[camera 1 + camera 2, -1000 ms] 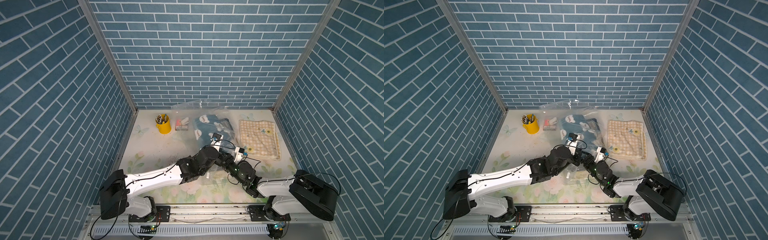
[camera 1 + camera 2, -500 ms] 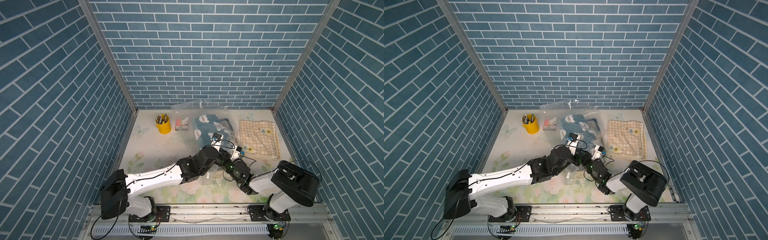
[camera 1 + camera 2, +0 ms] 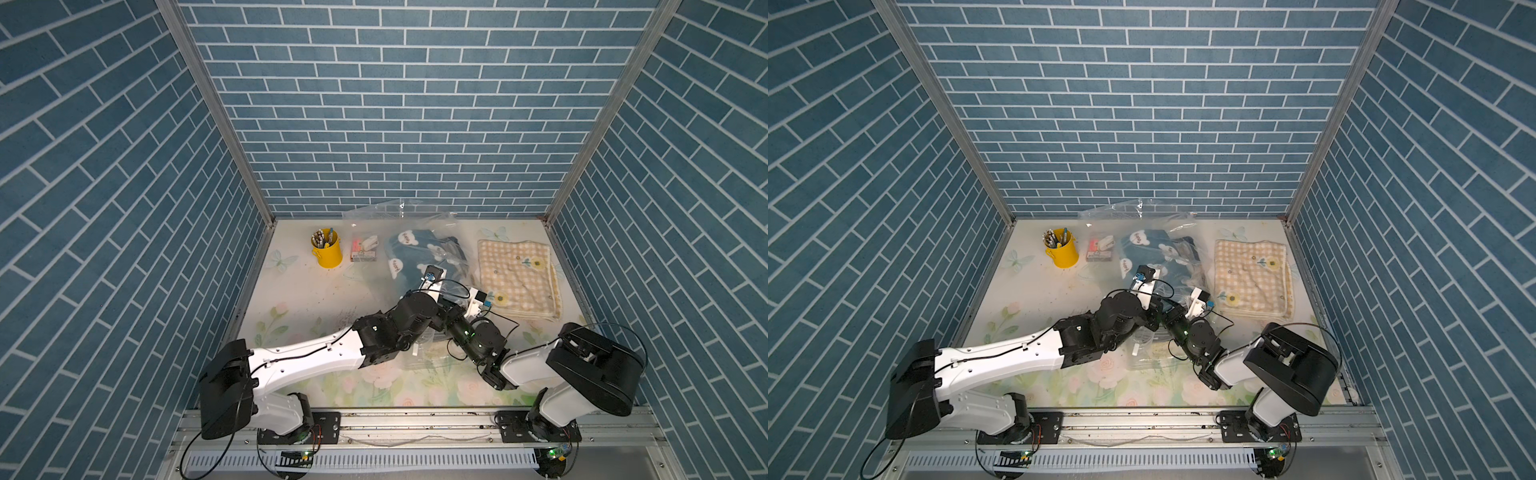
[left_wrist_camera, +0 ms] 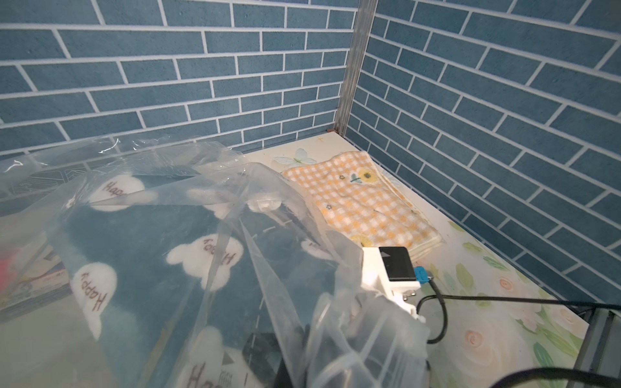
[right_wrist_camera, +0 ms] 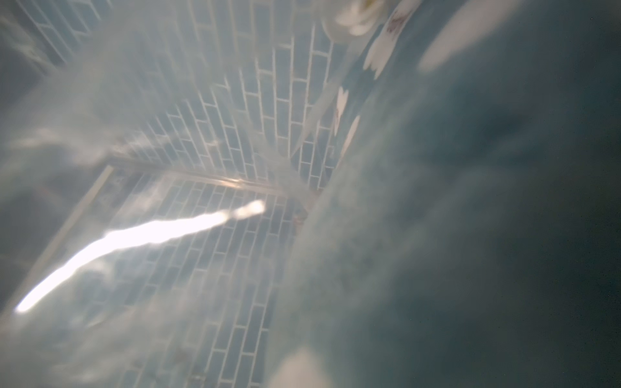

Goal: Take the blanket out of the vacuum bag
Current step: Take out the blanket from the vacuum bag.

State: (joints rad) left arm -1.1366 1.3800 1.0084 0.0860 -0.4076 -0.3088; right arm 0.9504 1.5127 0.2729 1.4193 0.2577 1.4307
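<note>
Where the bag (image 3: 376, 212) lies along the middle of the table (image 3: 299, 299), from the back edge toward the front, the blue blanket (image 3: 409, 255) is inside it, in the half nearer the back edge. The left gripper (image 4: 265, 356) is closed on a fold of the bag film, which rises to it in taut ridges over the blanket. The right arm (image 3: 484, 338) reaches in beside it; the right gripper is hidden by film and blanket, and I cannot tell whether its jaws are apart or together. Its wrist view shows blurred blanket close to the lens and the brick walls through the film. A yellow cup (image 3: 327, 253) stands near the back left corner, a checked cloth (image 3: 517, 278) along the right edge.
</note>
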